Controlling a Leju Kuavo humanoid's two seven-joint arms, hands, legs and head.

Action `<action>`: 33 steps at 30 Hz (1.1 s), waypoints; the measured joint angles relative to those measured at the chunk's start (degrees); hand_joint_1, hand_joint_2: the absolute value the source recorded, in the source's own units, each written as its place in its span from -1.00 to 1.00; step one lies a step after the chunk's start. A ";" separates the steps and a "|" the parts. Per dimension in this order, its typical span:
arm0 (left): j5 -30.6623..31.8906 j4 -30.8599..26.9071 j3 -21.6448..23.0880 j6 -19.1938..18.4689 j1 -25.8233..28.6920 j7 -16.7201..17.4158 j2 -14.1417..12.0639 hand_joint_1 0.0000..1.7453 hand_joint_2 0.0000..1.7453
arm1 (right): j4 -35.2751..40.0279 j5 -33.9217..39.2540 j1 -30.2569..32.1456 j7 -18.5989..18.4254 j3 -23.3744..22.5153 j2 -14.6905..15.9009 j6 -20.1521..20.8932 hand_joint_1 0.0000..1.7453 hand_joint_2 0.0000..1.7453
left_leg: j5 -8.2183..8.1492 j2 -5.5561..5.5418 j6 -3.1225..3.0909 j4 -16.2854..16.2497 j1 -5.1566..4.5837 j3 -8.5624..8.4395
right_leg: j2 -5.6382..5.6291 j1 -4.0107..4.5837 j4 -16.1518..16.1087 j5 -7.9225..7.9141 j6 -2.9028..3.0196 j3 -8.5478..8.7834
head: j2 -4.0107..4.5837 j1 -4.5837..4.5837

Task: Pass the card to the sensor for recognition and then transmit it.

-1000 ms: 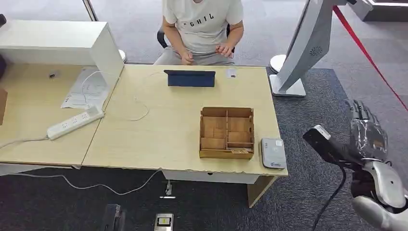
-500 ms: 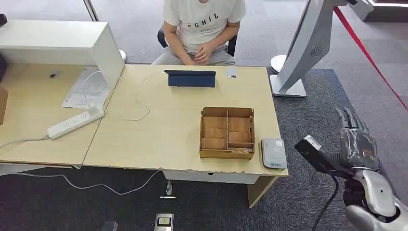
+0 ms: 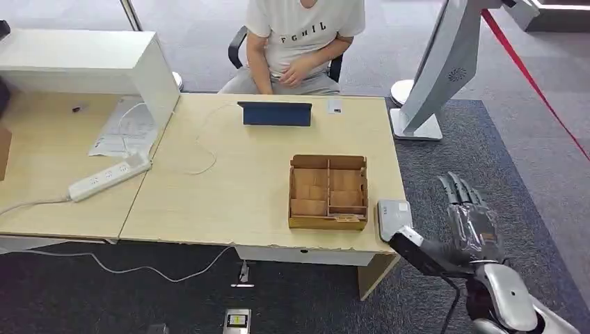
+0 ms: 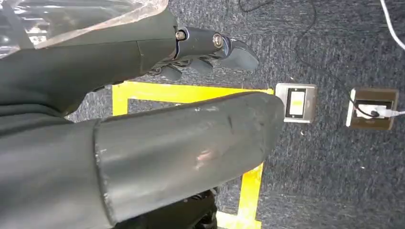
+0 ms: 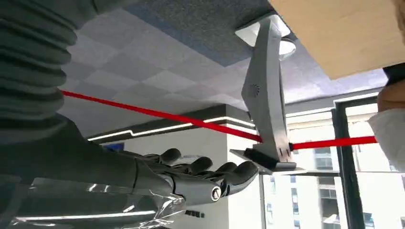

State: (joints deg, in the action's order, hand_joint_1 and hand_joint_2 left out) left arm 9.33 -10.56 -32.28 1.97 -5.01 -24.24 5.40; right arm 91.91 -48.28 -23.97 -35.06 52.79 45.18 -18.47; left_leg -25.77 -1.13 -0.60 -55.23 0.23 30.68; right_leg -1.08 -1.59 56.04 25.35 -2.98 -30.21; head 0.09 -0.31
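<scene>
My right hand (image 3: pixel 474 224) hovers off the table's near right corner, fingers stretched out and apart, holding nothing. Its black wrist camera (image 3: pixel 421 252) overlaps the near edge of the grey card sensor (image 3: pixel 392 214), which lies flat on the table right of the wooden compartment box (image 3: pixel 328 191). A small white card (image 3: pixel 335 106) lies at the table's far edge in front of the seated person (image 3: pixel 299 38). In the right wrist view the right hand (image 5: pixel 191 179) is empty with its fingers straight. My left hand (image 4: pixel 143 57) hangs over the dark carpet, fingers extended and empty.
A dark tablet (image 3: pixel 276 113) stands at the far edge of the table (image 3: pixel 229 202). A power strip (image 3: pixel 109 176) and papers lie on the left desk beside a white cabinet (image 3: pixel 83 62). A white kiosk stand (image 3: pixel 438 76) and a red barrier tape (image 3: pixel 529 76) are on the right.
My right hand has moved left and down, from out over the carpet to the table's near right corner by the sensor. The person has shifted in the chair.
</scene>
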 joint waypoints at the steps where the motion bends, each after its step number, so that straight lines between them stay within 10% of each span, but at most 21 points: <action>1: 0.18 0.04 0.00 0.02 -0.01 -0.02 0.00 -1.00 -1.00 | 0.39 -0.90 0.00 0.00 0.18 -0.44 0.46 -1.00 1.00 | 0.00 0.00 0.00 0.00 0.00 0.00 | 0.00 0.00 0.00 0.00 0.00 0.00 | 0.00 -0.02; 33: 2.97 1.05 0.02 0.79 -1.03 2.54 0.31 -1.00 -1.00 | -1.77 -5.05 -3.30 -0.07 6.01 -14.14 9.11 -1.00 1.00 | 0.01 0.02 0.01 0.00 0.01 -0.02 | 0.00 0.01 0.01 0.00 0.01 0.01 | 0.00 -0.02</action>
State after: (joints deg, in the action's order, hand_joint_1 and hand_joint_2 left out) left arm 12.31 -9.51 -32.26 2.75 -6.04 -21.70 5.70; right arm 90.14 -53.33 -27.27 -35.12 58.80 31.03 -9.35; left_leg -25.75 -1.11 -0.59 -55.23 0.24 30.66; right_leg -1.08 -1.57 56.05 25.35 -2.97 -30.21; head 0.09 -0.33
